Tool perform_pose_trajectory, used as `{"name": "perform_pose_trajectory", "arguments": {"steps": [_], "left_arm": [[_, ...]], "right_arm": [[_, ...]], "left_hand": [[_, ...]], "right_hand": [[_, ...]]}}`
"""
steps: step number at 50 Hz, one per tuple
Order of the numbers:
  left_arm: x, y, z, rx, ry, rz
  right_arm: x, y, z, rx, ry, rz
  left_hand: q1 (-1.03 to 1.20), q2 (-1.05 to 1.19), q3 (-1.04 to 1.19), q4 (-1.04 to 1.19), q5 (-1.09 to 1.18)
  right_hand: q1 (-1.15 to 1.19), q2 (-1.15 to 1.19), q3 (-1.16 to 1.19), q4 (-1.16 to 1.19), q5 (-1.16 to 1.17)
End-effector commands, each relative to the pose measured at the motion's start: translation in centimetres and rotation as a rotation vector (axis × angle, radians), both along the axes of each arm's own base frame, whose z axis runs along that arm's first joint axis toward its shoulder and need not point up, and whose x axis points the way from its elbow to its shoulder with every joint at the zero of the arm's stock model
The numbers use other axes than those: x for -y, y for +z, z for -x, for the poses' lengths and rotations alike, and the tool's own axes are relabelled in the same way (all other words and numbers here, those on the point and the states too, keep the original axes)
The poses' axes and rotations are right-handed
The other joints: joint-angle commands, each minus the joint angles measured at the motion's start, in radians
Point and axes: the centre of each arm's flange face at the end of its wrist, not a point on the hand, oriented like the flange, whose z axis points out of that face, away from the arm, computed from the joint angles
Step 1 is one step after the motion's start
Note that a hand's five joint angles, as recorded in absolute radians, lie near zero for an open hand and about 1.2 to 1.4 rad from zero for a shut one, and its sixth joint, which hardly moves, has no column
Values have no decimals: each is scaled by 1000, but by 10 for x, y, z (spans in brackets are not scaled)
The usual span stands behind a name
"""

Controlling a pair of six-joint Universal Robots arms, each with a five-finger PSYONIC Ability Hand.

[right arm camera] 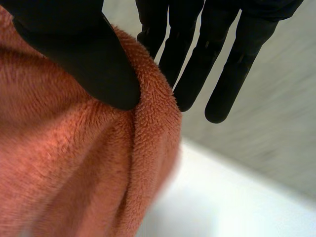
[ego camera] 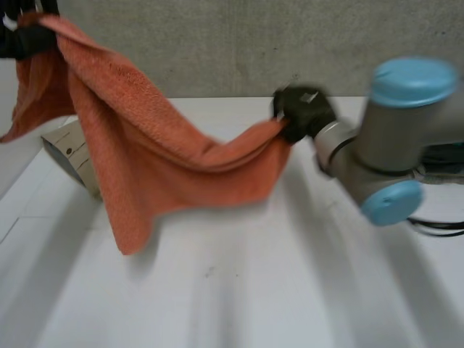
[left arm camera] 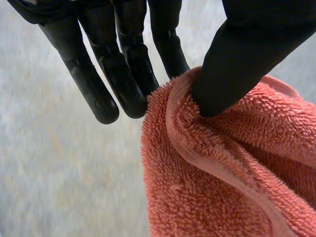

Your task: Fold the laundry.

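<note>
- Your orange towel [ego camera: 167, 159] hangs in the air, stretched between the two hands.
- Your left hand [ego camera: 20, 42] is up high at the far left. It pinches the towel's hemmed edge: the thumb [left arm camera: 222, 69] presses the cloth against one finger, and the other fingers [left arm camera: 126, 84] stick out straight beside it.
- Your right hand [ego camera: 304, 112] is lower, near the middle of the far side of the table. It also pinches an edge of the towel between its thumb and a finger, with the other fingers straight next to the cloth.
- The top edge of the towel dips down between the hands.
- One loose corner hangs low on the left side, close to the white table [ego camera: 290, 275]. You cannot tell if it touches.
- More cloth hangs down behind the left hand, past the table's left edge.
- The near half of the table is open white room.
- A pale beige thing with a black dot [ego camera: 69, 152] sits at the table's left edge, partly hidden behind the towel.
- A grey wall [ego camera: 217, 43] stands just past the far edge of the table.
- The right arm [ego camera: 391, 138] reaches in over the table's right side.
</note>
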Motion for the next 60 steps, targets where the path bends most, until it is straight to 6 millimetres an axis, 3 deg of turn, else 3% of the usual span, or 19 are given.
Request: {"name": "perform_pose_trajectory", "arguments": {"steps": [1,3,6,7,10,11,15,18,19,20,24,26,31,41,52,60], "left_arm": [[35,-60,-9,42,36,-251],[40,-88,-3,74,13,-351],[43,-117,4,114,-10,-436],[44,-135,10,140,-30,-489],[45,-160,19,183,-60,-550],[44,-174,25,212,-74,-586],[42,-197,35,287,-88,-633],[39,-205,39,338,-86,-644],[38,-205,40,347,-86,-641],[37,-206,41,355,-87,-638],[33,-203,41,372,-75,-626],[30,-198,39,371,-64,-612],[21,-189,32,360,-45,-583],[5,-180,26,340,-50,-521],[-4,-172,25,329,-49,-483],[-1,-160,21,301,-26,-438]], "right_arm": [[-14,61,57,-107,-135,360],[-20,59,64,-134,-154,395],[-36,36,74,-221,-156,382],[-44,19,78,-288,-144,350],[-58,-11,84,-407,-118,282],[-70,-32,88,-493,-88,224],[-96,-73,95,-695,13,79],[-99,-83,100,-781,40,13],[-93,-79,103,-798,18,-11],[-87,-75,104,-795,-8,-12],[-60,-44,107,-685,-124,16],[-53,-25,105,-608,-134,29],[-45,-3,99,-561,-53,1],[-22,-39,75,-588,101,-220],[-1,-85,37,-487,231,-141],[0,-115,21,-505,248,-143]], "left_hand": [[320,206,203,192,258],[320,206,203,192,258],[320,206,203,192,258],[320,206,203,192,258],[320,206,203,192,258],[320,206,203,192,258],[320,206,203,192,258],[320,206,203,192,258],[320,206,203,192,258],[320,206,203,192,258],[320,206,203,192,258],[320,206,203,192,258],[320,206,203,192,258],[320,206,203,192,258],[320,206,203,192,258],[320,206,203,192,258]], "right_hand": [[308,222,212,203,222],[308,222,212,203,222],[308,222,212,203,222],[308,222,212,203,222],[308,222,212,203,222],[308,222,212,203,222],[308,222,212,203,222],[-262,-348,-359,-367,-349],[-660,-746,-756,-765,-746],[-728,-814,-824,-833,-814],[-749,-835,-845,-854,-835],[-743,-829,-840,-848,-830],[-731,-817,-828,-837,-818],[-635,-721,-731,-740,-721],[-558,-644,-655,-663,-645],[-485,-571,-581,-590,-571]]}}
